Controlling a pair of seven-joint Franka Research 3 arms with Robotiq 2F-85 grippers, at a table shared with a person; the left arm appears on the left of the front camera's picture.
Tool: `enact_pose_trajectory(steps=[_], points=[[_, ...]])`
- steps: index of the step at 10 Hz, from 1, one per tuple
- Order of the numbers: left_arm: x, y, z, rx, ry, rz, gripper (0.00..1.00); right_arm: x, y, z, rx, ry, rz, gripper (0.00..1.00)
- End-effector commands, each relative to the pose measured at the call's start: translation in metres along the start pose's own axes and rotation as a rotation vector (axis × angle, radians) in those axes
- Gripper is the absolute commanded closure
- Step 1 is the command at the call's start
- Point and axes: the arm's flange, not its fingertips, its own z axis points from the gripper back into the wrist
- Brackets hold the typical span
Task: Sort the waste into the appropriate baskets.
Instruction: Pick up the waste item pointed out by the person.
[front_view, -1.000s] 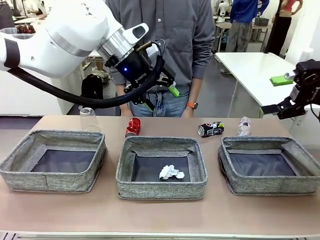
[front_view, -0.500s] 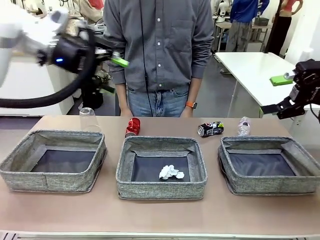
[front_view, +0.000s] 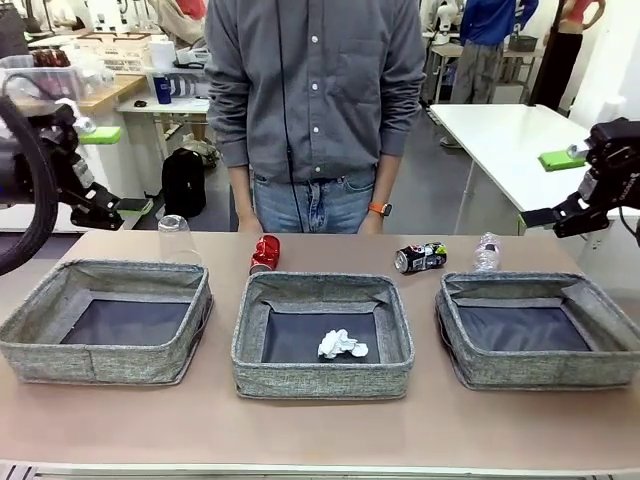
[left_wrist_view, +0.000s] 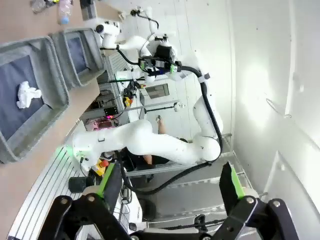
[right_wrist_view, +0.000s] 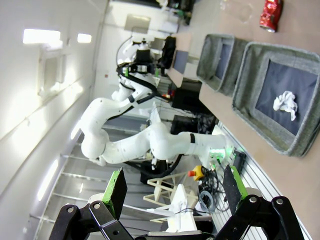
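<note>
Facing three grey baskets in a row on the table (front_view: 320, 430), I see a crumpled white paper ball (front_view: 342, 345) in the middle basket (front_view: 320, 380); the left basket (front_view: 105, 352) and right basket (front_view: 545, 375) show bare dark bottoms. Behind them sit an upturned clear cup (front_view: 174, 238), a red can (front_view: 266, 253), a crushed dark can (front_view: 420, 258) and a clear bottle (front_view: 487, 252). My left gripper (front_view: 115, 170) hangs wide open, holding nothing, up and left of the cup. My right gripper (front_view: 552, 188), equally wide and bare, hangs up and right of the bottle.

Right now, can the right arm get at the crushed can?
Probably yes. The right gripper is open, raised at the far right; the crushed can lies uncovered. The clear bottle sits between them, so coming from above looks safer.
</note>
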Motion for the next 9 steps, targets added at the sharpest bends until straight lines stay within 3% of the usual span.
enact_pose_trajectory(steps=[1, 9], points=[[0.0149, -0.0286, -0.0199, 0.091, -0.007, -0.05, 0.0, 0.0028, 0.0021, -0.0013, 0.019, -0.009, 0.03, 0.0], [0.0149, -0.0286, -0.0199, 0.091, -0.007, -0.05, 0.0, 0.0028, 0.0021, -0.0013, 0.019, -0.009, 0.03, 0.0]])
